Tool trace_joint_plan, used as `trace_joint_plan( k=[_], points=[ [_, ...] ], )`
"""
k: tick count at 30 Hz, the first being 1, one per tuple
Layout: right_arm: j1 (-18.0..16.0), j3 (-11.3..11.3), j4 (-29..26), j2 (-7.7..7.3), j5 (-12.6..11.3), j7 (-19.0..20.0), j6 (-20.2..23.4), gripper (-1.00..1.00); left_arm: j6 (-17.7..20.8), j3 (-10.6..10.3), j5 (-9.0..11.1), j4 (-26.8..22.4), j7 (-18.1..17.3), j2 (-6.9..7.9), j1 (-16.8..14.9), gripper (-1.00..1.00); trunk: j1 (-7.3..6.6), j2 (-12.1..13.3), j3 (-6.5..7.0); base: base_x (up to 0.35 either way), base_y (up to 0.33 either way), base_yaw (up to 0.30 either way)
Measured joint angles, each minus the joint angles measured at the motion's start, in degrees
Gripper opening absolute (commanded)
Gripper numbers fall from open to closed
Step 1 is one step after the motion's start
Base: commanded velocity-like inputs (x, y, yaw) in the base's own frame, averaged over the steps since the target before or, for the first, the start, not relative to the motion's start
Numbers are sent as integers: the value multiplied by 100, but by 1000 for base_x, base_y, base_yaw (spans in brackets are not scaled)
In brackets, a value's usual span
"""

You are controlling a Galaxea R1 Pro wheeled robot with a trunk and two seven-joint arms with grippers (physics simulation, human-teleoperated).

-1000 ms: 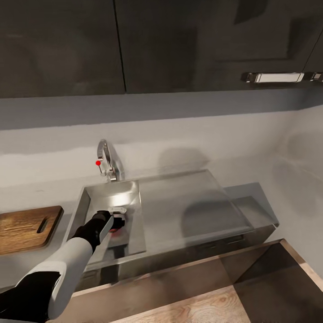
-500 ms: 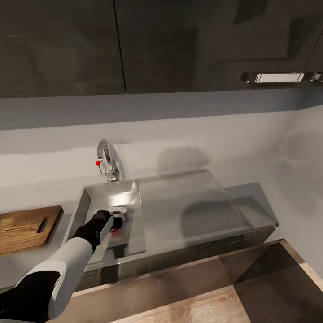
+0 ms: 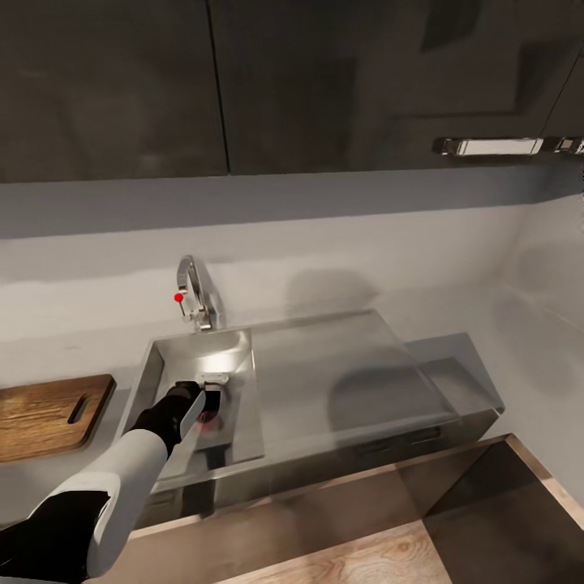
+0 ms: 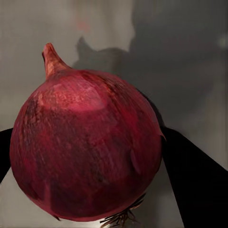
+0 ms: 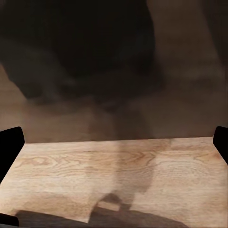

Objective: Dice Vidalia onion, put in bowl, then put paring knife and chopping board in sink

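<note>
1. One left gripper reaches down into the sink, its fingers clamped on either side of the dark red onion.
2. Right gripper fingers stand spread wide over wood floor.
3. Farther left, the chopping board lies on the countertop.
4. Behind the basin stands the faucet.

Wall cabinets: dark charcoal, flat-fronted, filling the upper part of the head view.
Cabinet handle: long steel bar, upper right of the frame.
Backsplash: pale grey band across the middle, carrying soft shadows.
Wood floor: light planks at the bottom centre and right; light wood grain under a dark shadow in the right wrist view.
</note>
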Motion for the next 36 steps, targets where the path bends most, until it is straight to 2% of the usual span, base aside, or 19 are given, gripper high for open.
trace_joint_plan(
  k=[13, 16, 19, 23, 29, 32, 34, 36],
  points=[
    [0, 0, 0, 0, 0, 0, 0, 100, 1, 2, -7, -96, 7, -8, 0, -100, 0, 0, 121, 0, 0, 0],
    [0, 0, 0, 0, 0, -2, 0, 100, 7, 2, -8, -266, 16, -9, 0, -100, 0, 0, 149, 0, 0, 0],
    [0, 0, 0, 0, 0, 0, 0, 100, 44, -1, 3, -795, 20, -9, -2, -100, 0, -1, 178, 0, 0, 0],
    [0, 0, 0, 0, 0, 1, 0, 100, 157, -1, 24, -1757, 21, -16, 125, -100, 0, 0, 214, 0, 0, 0],
    [0, 0, 0, 0, 0, 0, 0, 100, 778, -7, 30, -3110, 21, -17, 687, -100, 0, 0, 270, 0, 0, 0],
    [0, 0, 0, 0, 0, 1, 0, 100, 887, -7, 31, -3567, 20, -18, 933, -100, 0, 0, 298, 0, 0, 0],
    [0, 0, 0, 0, 0, -1, 0, 100, 929, -13, 31, -4001, 16, -18, 1242, -100, 0, 0, 316, 0, 0, 0],
    [0, 0, 0, 0, 0, 0, 0, 100, 936, -15, 31, -4177, 15, -18, 1366, -100, 0, 0, 335, 0, 0, 0]
  ],
)
